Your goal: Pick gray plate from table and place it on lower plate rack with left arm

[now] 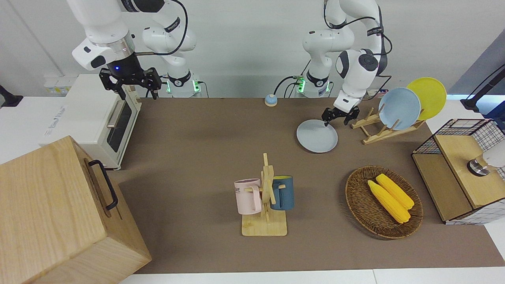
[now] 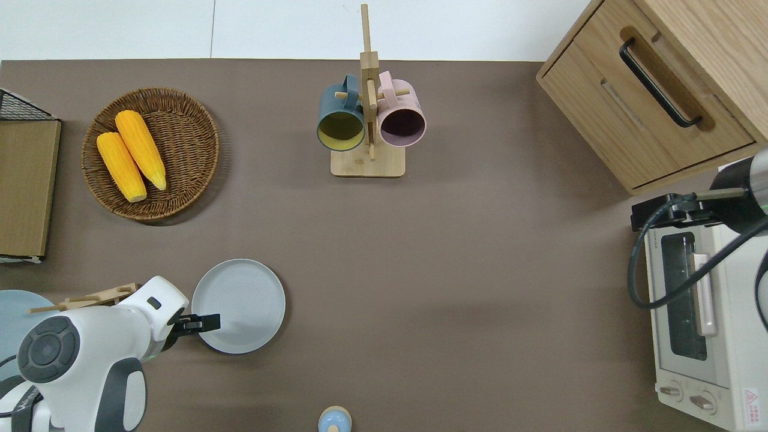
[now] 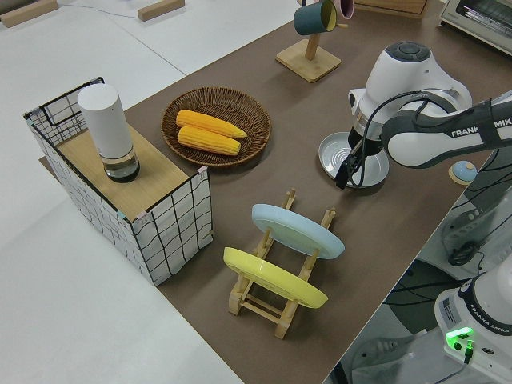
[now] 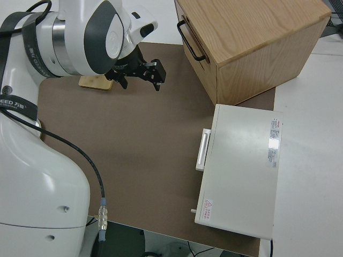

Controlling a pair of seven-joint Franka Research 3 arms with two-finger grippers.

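Large flat brown-matted desk [image 2: 456, 252] seen. Small light-wood slanted rack [image 3: 276, 298] set at left arm's end, light blue plate [image 3: 297, 230] and yellow plate [image 3: 274, 277] slotted in it. Round pale gray plate [image 2: 243, 305] lain flat on desk, beside rack. Black left end effector [image 2: 201, 323] lowered at plate's rim, one finger inside rim; it is open. Right arm parked, its end effector [image 1: 132, 85] held open.

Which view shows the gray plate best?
The overhead view: the whole round gray plate shows, with the left gripper at its rim. The front view shows it slanted, the left side view half hidden by the arm, the right side view not at all.
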